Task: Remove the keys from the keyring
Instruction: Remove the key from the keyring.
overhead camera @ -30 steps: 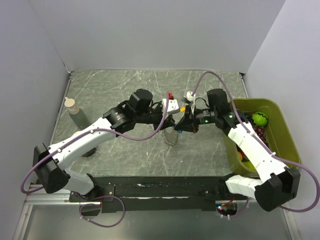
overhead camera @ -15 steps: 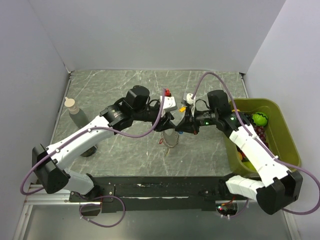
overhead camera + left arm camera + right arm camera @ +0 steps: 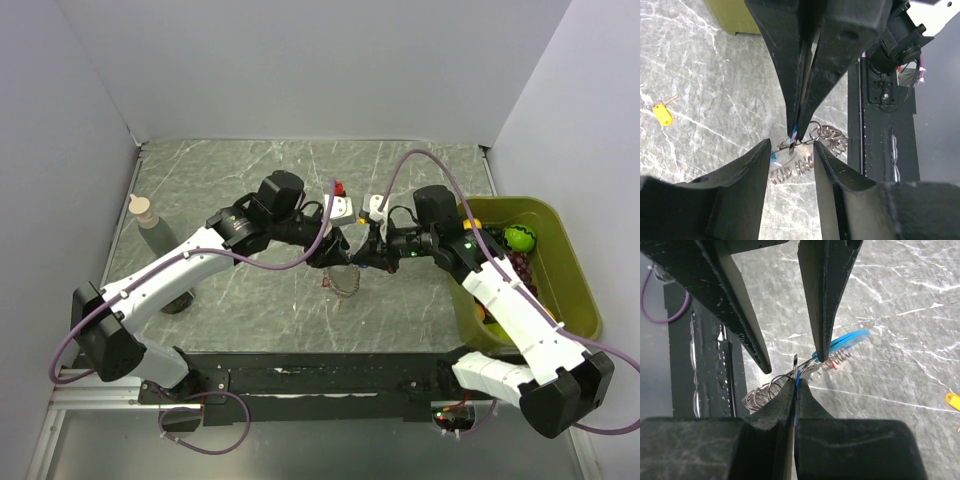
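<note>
Between two end effectors point(image 3: 339, 253) point(image 3: 363, 257), one keyring point(image 3: 345, 283) bears perhaps two keys point(image 3: 847, 338).

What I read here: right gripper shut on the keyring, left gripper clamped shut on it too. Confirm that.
One detail is wrong. The right gripper is shut on the keyring, but the left gripper is open: its fingers stand apart on either side of the ring. The left wrist view shows the gap.

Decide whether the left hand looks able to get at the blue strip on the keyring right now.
Probably yes. The left hand is open and straddles the spot where the right hand pinches the keyring; the blue strip sticks out right at one fingertip, with nothing between them.
</note>
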Motion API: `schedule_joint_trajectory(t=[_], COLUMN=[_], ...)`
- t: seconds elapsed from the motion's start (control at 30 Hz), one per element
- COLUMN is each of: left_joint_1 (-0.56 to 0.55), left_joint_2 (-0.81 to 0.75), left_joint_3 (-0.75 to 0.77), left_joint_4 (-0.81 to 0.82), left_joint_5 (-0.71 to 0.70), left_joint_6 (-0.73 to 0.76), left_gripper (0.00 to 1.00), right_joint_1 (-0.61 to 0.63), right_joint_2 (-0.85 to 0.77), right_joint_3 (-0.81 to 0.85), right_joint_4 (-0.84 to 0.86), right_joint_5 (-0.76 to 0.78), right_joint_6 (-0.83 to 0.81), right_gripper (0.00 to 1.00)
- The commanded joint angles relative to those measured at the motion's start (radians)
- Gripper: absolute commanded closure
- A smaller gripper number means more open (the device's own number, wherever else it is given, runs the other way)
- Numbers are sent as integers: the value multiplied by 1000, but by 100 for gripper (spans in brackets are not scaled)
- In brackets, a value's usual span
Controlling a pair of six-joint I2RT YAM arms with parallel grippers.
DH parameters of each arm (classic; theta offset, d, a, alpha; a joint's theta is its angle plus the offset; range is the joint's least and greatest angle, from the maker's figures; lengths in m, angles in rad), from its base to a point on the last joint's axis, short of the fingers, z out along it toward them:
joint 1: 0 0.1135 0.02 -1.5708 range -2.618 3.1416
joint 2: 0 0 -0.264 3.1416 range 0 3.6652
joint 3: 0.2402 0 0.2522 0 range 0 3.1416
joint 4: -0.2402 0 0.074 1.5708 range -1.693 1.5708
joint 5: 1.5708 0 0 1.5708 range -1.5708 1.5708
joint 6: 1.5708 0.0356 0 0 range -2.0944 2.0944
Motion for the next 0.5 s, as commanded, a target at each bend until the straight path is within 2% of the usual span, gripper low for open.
schedule_joint_trajectory(t=[0.0, 0.13, 0.3, 0.47], left_joint_1=[2, 4, 13, 49], left_joint_2=[11, 6, 11, -9], left_joint_3=[55, 46, 43, 26], left_joint_4=[10, 25, 18, 52], left_joint_5=[27, 4, 30, 72], left_joint_6=[0, 3, 9, -17], left_gripper=[55, 49, 49, 42], right_joint_1=[22, 33, 34, 34], right_joint_2=[-26, -36, -49, -59], right_joint_3=[24, 14, 5, 1], right_joint_4=[25, 22, 22, 2], right_joint_5=[21, 23, 9, -18], right_joint_6=[-33, -50, -61, -79], right_gripper=[100, 100, 100, 100])
